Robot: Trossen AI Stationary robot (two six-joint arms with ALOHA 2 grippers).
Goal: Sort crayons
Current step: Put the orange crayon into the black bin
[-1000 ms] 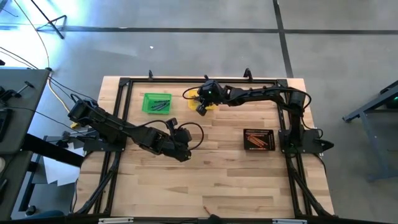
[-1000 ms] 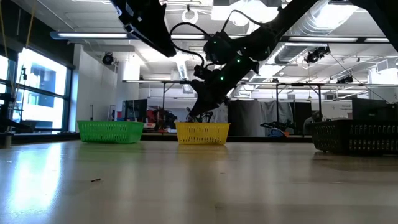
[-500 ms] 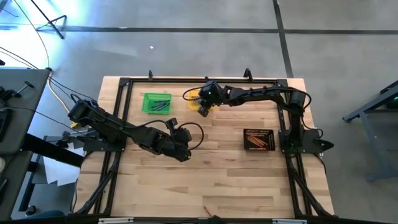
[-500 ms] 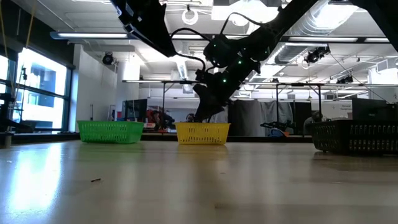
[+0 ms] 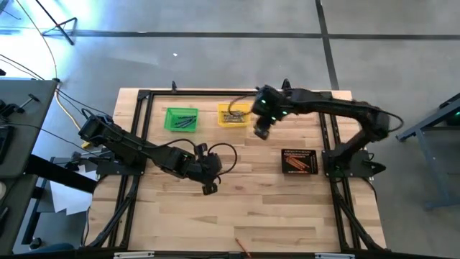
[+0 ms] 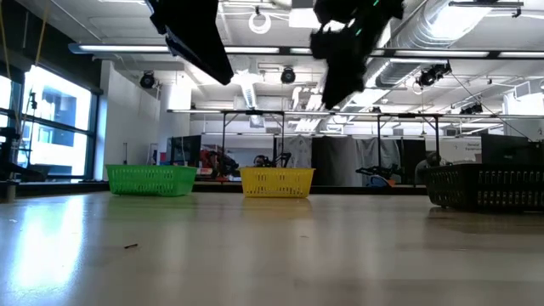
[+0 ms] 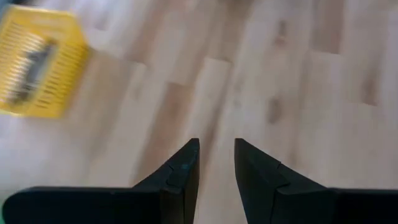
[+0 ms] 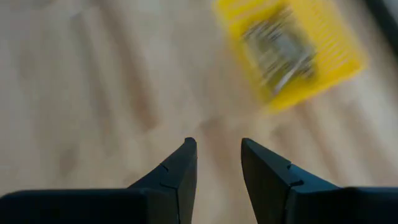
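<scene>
Beside the yellow bin [image 5: 233, 114], our right end effector [image 5: 261, 132] had lifted away, fingers parted and empty. We judged a crayon delivered; the left end effector [image 5: 209, 188] hovered open over the tabletop [image 5: 273, 208].

Green [image 5: 180, 119], yellow [image 5: 233, 115], black bins [image 5: 299, 161]

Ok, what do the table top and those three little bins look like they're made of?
The table top looks like pale wood planks, grain and knots showing, with a slight sheen. The green bin, yellow bin and black bin look like moulded plastic: slotted, mesh-like walls, though that is a guess from their look.
</scene>
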